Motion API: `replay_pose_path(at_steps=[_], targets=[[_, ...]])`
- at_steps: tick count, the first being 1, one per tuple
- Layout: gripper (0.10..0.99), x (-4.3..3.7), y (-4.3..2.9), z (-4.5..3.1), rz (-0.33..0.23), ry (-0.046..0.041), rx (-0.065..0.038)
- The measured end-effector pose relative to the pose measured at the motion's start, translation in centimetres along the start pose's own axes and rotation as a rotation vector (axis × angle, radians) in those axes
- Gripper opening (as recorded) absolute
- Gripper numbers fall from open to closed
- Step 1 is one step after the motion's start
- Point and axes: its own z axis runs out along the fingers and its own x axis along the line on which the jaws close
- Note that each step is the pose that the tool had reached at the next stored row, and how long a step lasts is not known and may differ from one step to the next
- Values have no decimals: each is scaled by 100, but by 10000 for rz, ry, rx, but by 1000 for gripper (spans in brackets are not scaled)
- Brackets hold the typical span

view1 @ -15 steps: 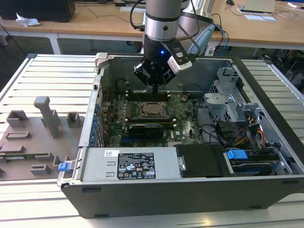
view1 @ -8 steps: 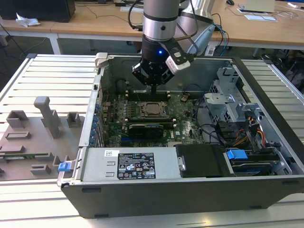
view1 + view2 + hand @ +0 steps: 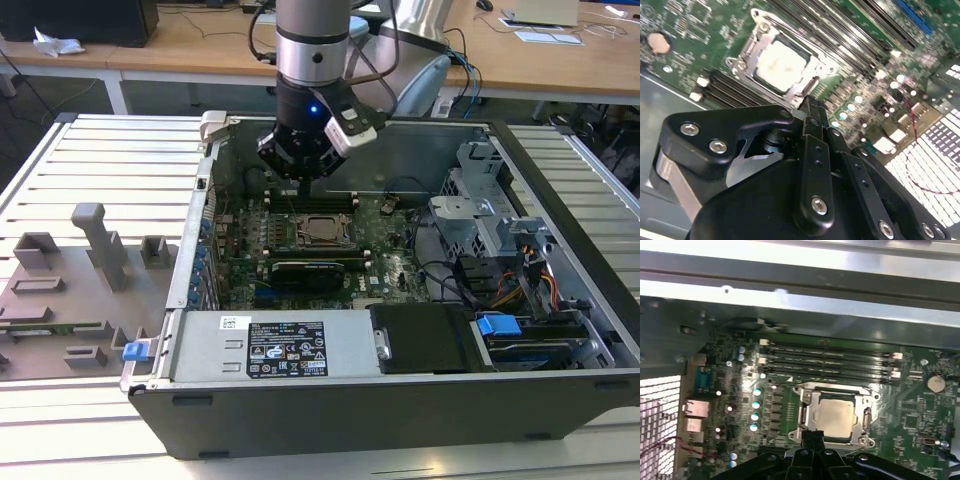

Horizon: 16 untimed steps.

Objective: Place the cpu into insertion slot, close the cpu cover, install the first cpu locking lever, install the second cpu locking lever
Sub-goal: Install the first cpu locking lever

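Note:
The cpu [image 3: 836, 416] lies flat in the insertion slot [image 3: 318, 230] on the green motherboard; its pale metal top shows in both wrist views [image 3: 780, 65]. The silvery cpu cover [image 3: 807, 392] lies down around it as a frame, with the chip showing through its window. My gripper [image 3: 301, 178] hangs a little above the board, just off the socket's edge toward the memory slots. Its black fingertips [image 3: 812, 436] are pressed together with nothing between them. I cannot make out how the locking levers stand.
The motherboard sits inside an open computer case [image 3: 560, 190]. Black memory slots [image 3: 825, 357] run beside the socket, toward the case wall. A drive cage and cable bundle [image 3: 500, 250] fill the exterior view's right. Grey fixtures [image 3: 100, 245] stand on the table at the exterior view's left.

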Motion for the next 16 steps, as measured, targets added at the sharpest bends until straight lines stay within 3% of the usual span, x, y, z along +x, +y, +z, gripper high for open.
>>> replay_pose_path(at_steps=[8, 10, 16], targets=[[106, 204, 18, 0, -1, -7, 0], [106, 304, 26, 0, -2, -11, 1], [106, 476, 41, 1, -1, -15, 2]])
